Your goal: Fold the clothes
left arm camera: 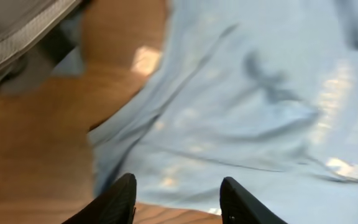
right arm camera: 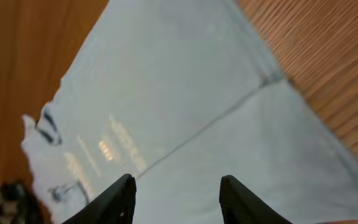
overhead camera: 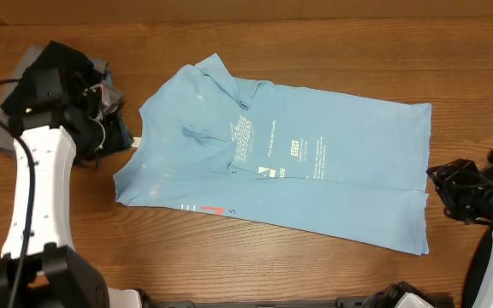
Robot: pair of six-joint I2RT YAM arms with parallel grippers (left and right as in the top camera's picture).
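**T-shirt (overhead camera: 298, 162) flat on the counter (overhead camera: 229, 265), long axis running from one arm to the other.**

Overhead: the collar end lies just beside the left jaws and the hem edge just beside the right jaws. Left wrist: jaws parted and empty, T-shirt (left arm camera: 260, 93) ahead and to their right, a grey garment (left arm camera: 17, 31) at far left. Right wrist: jaws parted and empty, T-shirt (right arm camera: 185, 93) directly ahead and beneath.

The T-shirt (overhead camera: 315, 162) is spread flat at the middle of the table (overhead camera: 229, 265). The other garments (left arm camera: 17, 31) are heaped at its left end (partly hidden under the left gripper (left arm camera: 178, 199)). The right gripper (right arm camera: 178, 198) is held just beside its right edge.
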